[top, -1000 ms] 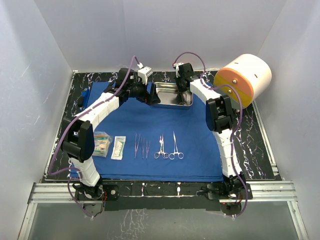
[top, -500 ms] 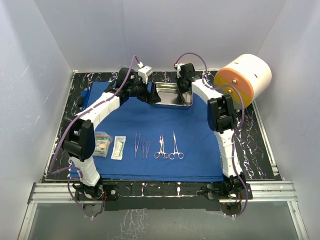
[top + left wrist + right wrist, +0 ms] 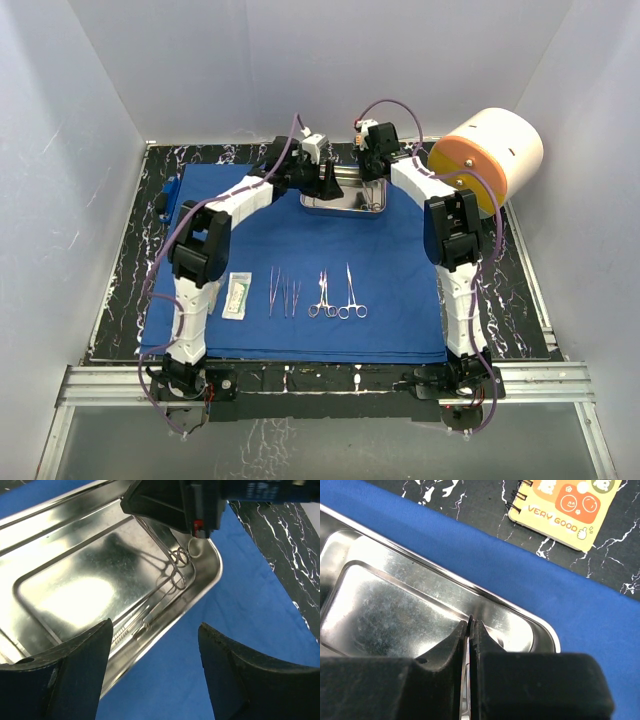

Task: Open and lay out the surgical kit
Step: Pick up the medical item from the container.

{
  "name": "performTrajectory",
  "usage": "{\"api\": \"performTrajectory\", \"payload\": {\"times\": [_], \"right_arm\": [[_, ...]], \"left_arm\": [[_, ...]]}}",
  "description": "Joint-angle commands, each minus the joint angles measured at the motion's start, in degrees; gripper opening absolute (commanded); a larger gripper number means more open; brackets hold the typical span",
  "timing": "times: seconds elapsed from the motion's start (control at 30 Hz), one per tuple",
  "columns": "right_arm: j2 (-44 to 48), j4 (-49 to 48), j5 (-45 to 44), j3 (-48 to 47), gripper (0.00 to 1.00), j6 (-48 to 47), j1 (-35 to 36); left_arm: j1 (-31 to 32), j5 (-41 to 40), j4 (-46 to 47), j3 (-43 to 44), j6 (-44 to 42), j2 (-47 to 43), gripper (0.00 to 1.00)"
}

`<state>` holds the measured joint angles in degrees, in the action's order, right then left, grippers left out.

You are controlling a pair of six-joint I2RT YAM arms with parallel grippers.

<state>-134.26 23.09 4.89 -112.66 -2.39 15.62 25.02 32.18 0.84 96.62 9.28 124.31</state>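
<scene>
Right fingers [image 3: 492,652], perhaps on half-hidden clamp [image 3: 165,591]

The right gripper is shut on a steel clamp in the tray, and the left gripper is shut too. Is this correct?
Not quite: the left gripper is open; the left wrist view shows its fingers standing apart. The right gripper is indeed shut on the clamp in the tray.

Glossy steel tray [image 3: 75,592] on matt blue cloth [image 3: 245,615].
</scene>
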Motion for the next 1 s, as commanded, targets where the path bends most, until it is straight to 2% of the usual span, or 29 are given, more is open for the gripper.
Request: {"api": "performTrajectory", "payload": {"times": [0.0, 0.23, 0.43, 0.63, 0.97], "right_arm": [[5.7, -4.6, -0.5, 1.7, 0.0, 1.1, -0.7], [7.0, -4.7, -1.3, 4.0, 0.0, 2.0, -0.7], [8.2, -4.9, -2.4, 5.7, 0.0, 2.6, -0.7], [8.9, -4.8, -2.8, 6.7, 0.0, 3.2, -0.8], [10.2, -4.7, -1.9, 7.8, 0.0, 4.0, -0.8]], "left_arm": [[1.9, 2.7, 5.0, 6.1, 6.3, 4.1, 0.66], [3.9, 5.3, 8.0, 17.1, 14.1, 14.8, 0.62], [5.0, 4.5, 10.9, 23.2, 20.1, 22.3, 0.62], [5.6, 3.8, 12.3, 25.7, 21.8, 25.8, 0.58], [6.1, 4.1, 15.7, 28.9, 25.5, 29.9, 0.44]]}}
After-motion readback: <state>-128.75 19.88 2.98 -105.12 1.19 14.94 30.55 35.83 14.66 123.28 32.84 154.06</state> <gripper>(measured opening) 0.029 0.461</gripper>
